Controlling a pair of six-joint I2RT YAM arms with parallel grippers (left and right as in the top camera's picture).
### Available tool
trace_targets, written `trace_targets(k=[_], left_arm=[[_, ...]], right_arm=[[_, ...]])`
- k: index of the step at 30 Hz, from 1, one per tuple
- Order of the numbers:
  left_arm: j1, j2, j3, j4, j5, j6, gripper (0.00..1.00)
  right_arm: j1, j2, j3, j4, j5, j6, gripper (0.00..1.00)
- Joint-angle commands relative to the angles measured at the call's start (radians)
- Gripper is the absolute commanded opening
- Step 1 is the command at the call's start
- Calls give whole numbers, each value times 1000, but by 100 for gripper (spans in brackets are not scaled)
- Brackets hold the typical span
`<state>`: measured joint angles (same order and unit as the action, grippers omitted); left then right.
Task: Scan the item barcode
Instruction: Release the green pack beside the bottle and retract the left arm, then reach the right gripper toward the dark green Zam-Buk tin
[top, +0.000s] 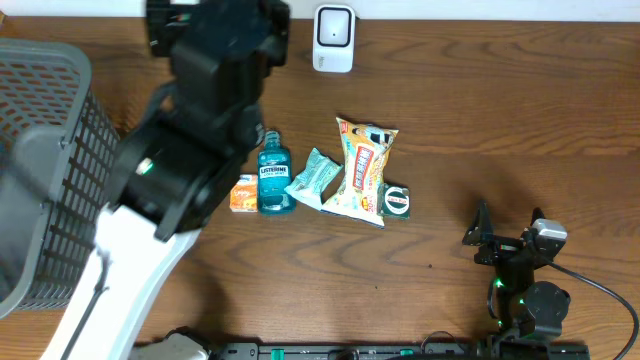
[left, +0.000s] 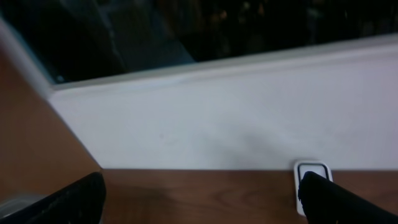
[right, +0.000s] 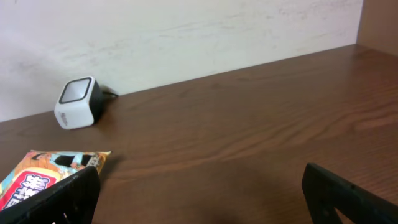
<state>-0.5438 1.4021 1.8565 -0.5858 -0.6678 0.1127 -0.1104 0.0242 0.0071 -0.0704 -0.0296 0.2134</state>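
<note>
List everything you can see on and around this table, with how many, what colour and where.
table: one, brown wood, under everything
basket: one, grey mesh, left edge of the table
scanner: one, white with a dark face, far edge, centre
mouthwash bottle: one, blue, lying mid-table
small box: one, orange, just left of the bottle
packet: one, pale teal, right of the bottle
snack bag: one, yellow and orange, right of the packet
small container: one, dark green, at the bag's near right corner
left gripper: one, black, open and empty, facing the back wall
right gripper: one, black, open and empty, near right side
</note>
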Motion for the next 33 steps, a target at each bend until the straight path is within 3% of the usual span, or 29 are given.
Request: trace_targets(k=[1, 11, 19, 24, 31, 33], left_arm=[[6, -117, -36, -3, -41, 9, 98], [47, -436, -237, 124, 12, 7, 98], [244, -724, -399, 180, 420, 6, 98], [303, -815, -397, 323, 412, 34, 98], [303, -930, -394, 283, 406, 33, 98], [303, -963, -405, 281, 406, 32, 98]], right_arm=[[3, -4, -1, -4, 0, 10, 99], [3, -4, -1, -4, 0, 10, 99], [3, -4, -1, -4, 0, 10, 99], [3, -4, -1, -4, 0, 11, 99], [3, -4, -1, -2, -8, 12, 99], [3, -4, -1, 0, -66, 71, 99]])
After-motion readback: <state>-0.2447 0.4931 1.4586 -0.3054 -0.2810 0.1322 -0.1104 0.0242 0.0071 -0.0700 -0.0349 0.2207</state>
